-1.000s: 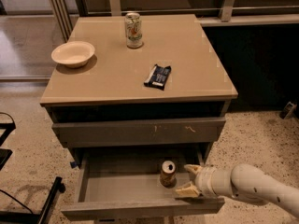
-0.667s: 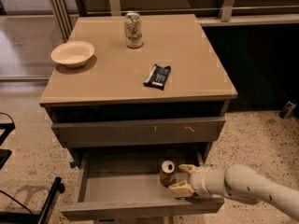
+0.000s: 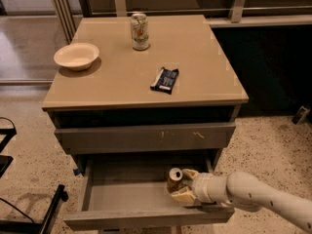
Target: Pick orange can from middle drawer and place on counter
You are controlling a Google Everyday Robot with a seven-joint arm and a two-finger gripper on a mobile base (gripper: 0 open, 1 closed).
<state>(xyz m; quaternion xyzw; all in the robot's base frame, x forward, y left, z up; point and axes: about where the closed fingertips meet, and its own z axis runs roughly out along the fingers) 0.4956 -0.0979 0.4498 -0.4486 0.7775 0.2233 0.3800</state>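
Note:
The orange can (image 3: 173, 178) stands upright in the right part of the open middle drawer (image 3: 126, 195), silver top with pull tab showing. My gripper (image 3: 180, 185) reaches in from the right at the end of a white arm. Its pale fingers (image 3: 181, 196) stand spread on either side of the can's right flank, one behind and one in front, close to it. The can rests on the drawer floor. The tan counter (image 3: 122, 82) lies above, atop the grey cabinet.
On the counter stand a pale green-and-white can (image 3: 139, 30) at the back, a cream bowl (image 3: 76, 56) at the left and a dark snack packet (image 3: 165, 79) near the middle. The shut drawer front (image 3: 146, 138) with orange scratches overhangs the open drawer. Black frame parts (image 3: 53, 206) stand lower left.
My gripper has moved left inside the drawer, from beside the can to having its fingers around the can. The can has stayed in place.

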